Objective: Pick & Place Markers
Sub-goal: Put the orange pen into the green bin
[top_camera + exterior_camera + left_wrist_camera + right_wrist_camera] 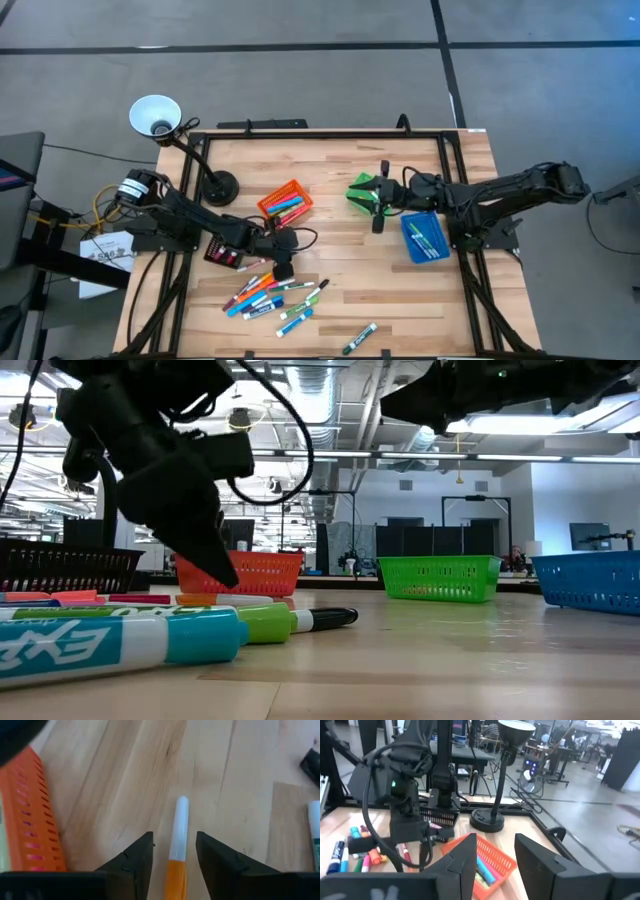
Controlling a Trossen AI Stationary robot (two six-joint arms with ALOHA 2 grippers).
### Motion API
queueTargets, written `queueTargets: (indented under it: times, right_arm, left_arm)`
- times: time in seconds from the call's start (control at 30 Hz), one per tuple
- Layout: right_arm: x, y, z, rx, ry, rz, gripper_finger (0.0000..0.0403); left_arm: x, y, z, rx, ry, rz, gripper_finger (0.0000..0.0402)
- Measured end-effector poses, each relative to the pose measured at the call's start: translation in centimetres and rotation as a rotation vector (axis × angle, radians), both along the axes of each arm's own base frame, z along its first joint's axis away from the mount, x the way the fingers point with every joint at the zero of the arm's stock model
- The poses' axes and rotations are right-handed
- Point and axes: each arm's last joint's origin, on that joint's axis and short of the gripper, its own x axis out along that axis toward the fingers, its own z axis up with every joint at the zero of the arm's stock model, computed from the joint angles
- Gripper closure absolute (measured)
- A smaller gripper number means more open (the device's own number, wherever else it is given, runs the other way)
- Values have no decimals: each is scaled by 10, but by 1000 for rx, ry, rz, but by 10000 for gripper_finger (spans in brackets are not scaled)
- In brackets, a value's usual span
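Several markers (265,295) in pink, orange, blue and green lie in a loose pile at the near middle of the table. They fill the foreground of the low view (120,640). My left gripper (283,268) points steeply down at the pile's far edge. It is open, one finger on either side of an orange-and-white marker (180,820) that lies flat on the wood, and a gap shows on both sides. My right gripper (495,855) is open with nothing between its fingers. It hangs level above the green bin (365,190).
An orange bin (285,202) holding markers stands just beyond my left gripper. A black bin (225,252) sits to its left and a blue bin (425,237) at the right. One green marker (360,338) lies alone near the front edge. A lamp (155,115) stands at the far left.
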Motion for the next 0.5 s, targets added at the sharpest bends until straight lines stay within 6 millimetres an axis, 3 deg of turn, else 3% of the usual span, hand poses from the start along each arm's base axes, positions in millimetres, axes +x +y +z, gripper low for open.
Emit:
queueTargets:
  times: [0.3, 0.5]
  right_arm:
    - [0, 5, -4, 37, 31, 19, 282]
    - [8, 13, -17, 134, 72, 33, 279]
  left_arm:
    - [-17, 6, -19, -16, 47, 54, 276]
    - [-19, 7, -22, -12, 40, 54, 330]
